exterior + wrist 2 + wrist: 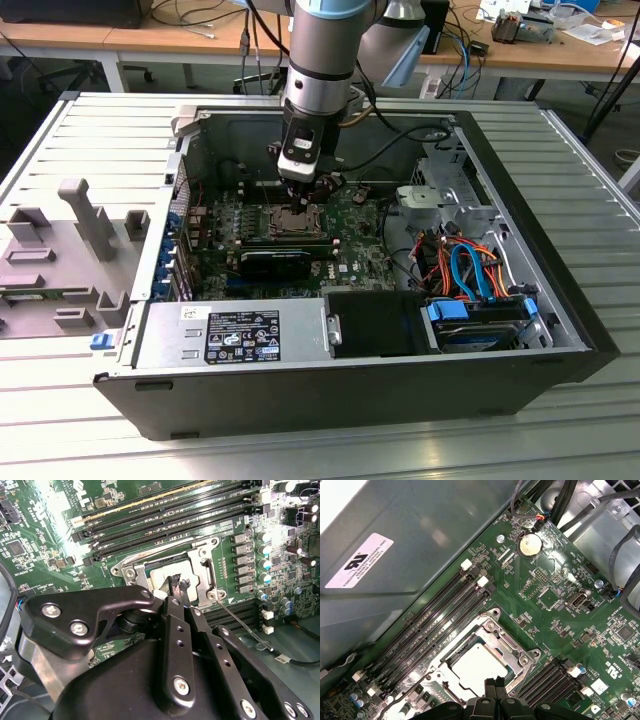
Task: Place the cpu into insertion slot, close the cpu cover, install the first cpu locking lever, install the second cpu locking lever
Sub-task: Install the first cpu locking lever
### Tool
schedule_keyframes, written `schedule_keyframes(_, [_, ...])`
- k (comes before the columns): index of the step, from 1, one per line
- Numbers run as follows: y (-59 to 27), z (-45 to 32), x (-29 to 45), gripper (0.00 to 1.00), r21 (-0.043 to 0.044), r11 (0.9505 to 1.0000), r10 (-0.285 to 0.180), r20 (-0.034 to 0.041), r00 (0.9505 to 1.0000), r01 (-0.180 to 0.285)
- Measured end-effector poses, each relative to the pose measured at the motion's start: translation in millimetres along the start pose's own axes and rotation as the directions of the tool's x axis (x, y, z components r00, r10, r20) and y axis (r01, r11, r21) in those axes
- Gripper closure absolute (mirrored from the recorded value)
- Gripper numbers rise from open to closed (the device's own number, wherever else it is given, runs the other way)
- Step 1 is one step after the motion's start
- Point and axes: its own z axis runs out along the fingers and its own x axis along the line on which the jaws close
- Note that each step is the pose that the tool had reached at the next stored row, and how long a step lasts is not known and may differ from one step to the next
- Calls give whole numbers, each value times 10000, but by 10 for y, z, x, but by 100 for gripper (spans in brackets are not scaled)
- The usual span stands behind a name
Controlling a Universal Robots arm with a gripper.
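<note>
As the closed, empty gripper hangs over the cpu cover, one locking lever appears unlatched. A slip could scrape the motherboard.

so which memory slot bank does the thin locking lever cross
The half-hidden bank behind the gripper in the second wrist view; the lever crosses it, not the fully visible bank.

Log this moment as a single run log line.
gripper: shut, tips over cpu | cpu: in insertion slot | cpu cover: down around cpu | locking lever: rod angling away from slot
</note>
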Motion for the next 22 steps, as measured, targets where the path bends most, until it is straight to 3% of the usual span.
schedule_keyframes(22, [0,0,0,89,9,9993,-372,33,9993,372])
